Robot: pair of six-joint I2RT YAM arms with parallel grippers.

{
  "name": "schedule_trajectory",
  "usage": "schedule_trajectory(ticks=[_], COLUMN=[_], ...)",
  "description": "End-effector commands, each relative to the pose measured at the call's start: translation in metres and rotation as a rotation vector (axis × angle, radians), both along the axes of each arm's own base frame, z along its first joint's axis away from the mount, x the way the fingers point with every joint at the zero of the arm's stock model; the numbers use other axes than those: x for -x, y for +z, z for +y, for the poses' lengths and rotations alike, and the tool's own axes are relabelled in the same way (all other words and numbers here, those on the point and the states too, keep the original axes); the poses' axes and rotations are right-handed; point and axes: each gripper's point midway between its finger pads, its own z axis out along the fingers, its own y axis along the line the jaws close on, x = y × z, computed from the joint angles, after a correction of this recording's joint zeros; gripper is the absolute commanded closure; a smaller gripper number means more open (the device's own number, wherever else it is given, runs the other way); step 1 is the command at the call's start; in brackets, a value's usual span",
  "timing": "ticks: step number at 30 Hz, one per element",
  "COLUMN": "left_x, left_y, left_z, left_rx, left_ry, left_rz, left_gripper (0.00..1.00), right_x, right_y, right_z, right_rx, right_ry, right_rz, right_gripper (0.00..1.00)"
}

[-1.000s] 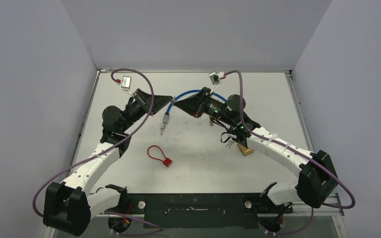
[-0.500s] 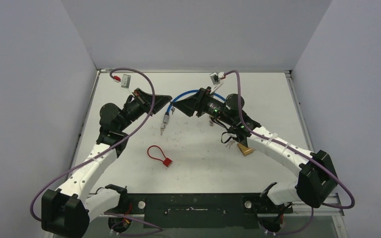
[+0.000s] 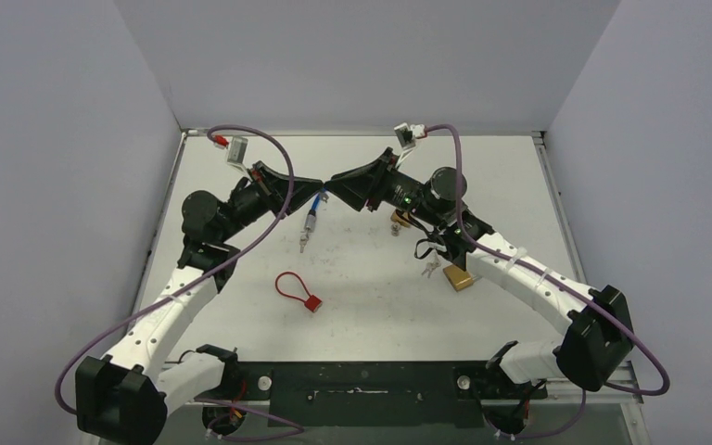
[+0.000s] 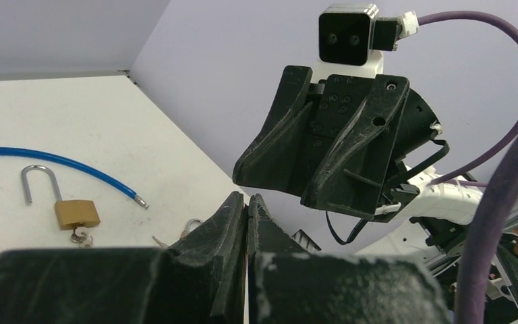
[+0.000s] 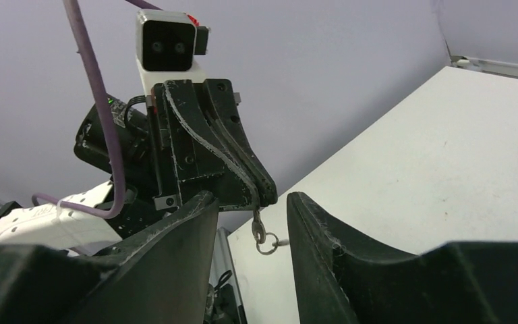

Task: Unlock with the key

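My left gripper hangs above the far middle of the table, shut on a small metal key. The key's ring dangles below its tips. My right gripper faces it tip to tip and is open. Its fingers stand on either side of the key without touching it. A brass padlock with a raised shackle lies on the table beside a blue cable. In the top view a brass padlock lies under the right arm.
A silver cylinder lock on the blue cable lies just below the gripper tips. A small red lock with a red loop sits nearer the front. Loose keys lie by the brass padlock. A second brass piece shows under the right wrist.
The two gripper tips still meet, a little farther back. The blue cable's arch is now hidden behind them.
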Motion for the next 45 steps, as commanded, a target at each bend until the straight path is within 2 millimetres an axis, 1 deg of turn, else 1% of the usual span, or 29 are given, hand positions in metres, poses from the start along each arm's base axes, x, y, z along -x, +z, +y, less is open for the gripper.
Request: schedule_trajectory(ticks=[1, 5, 8, 10, 12, 14, 17, 19, 23, 25, 32, 45], left_x=[0.015, 0.018, 0.021, 0.023, 0.024, 0.024, 0.025, 0.026, 0.026, 0.026, 0.027, 0.030], left_y=[0.044, 0.052, 0.059, 0.063, 0.067, 0.068, 0.068, 0.068, 0.069, 0.071, 0.072, 0.073], left_z=[-0.001, -0.002, -0.001, -0.002, -0.001, 0.000, 0.000, 0.000, 0.001, 0.001, 0.002, 0.009], left_rx=[0.072, 0.115, 0.172, 0.205, 0.228, 0.239, 0.241, 0.242, 0.247, 0.250, 0.252, 0.275], left_ry=[-0.055, -0.078, -0.104, -0.124, -0.132, -0.133, -0.136, -0.134, -0.128, -0.126, -0.119, -0.080], left_rz=[-0.112, -0.107, -0.103, -0.102, -0.106, -0.107, -0.105, -0.105, -0.108, -0.111, -0.114, -0.147], left_gripper=[1.00, 1.00, 1.00, 1.00, 1.00, 1.00, 1.00, 1.00, 1.00, 1.00, 1.00, 1.00], right_x=[0.012, 0.016, 0.015, 0.015, 0.016, 0.015, 0.016, 0.018, 0.022, 0.023, 0.026, 0.029], right_y=[0.033, 0.031, 0.028, 0.028, 0.031, 0.032, 0.035, 0.036, 0.036, 0.035, 0.037, 0.039], right_z=[0.004, 0.004, 0.002, 0.001, 0.002, 0.002, 0.003, 0.005, 0.009, 0.009, 0.011, 0.020], right_rx=[-0.056, -0.056, -0.054, -0.056, -0.062, -0.065, -0.077, -0.081, -0.081, -0.083, -0.100, -0.124], right_ry=[0.062, 0.073, 0.053, 0.052, 0.054, 0.057, 0.064, 0.079, 0.109, 0.115, 0.135, 0.206], right_rz=[-0.114, -0.116, -0.119, -0.121, -0.121, -0.124, -0.125, -0.125, -0.124, -0.123, -0.121, -0.087], right_gripper=[0.57, 0.53, 0.54, 0.61, 0.75, 0.84, 0.89, 0.90, 0.82, 0.82, 0.90, 0.92])
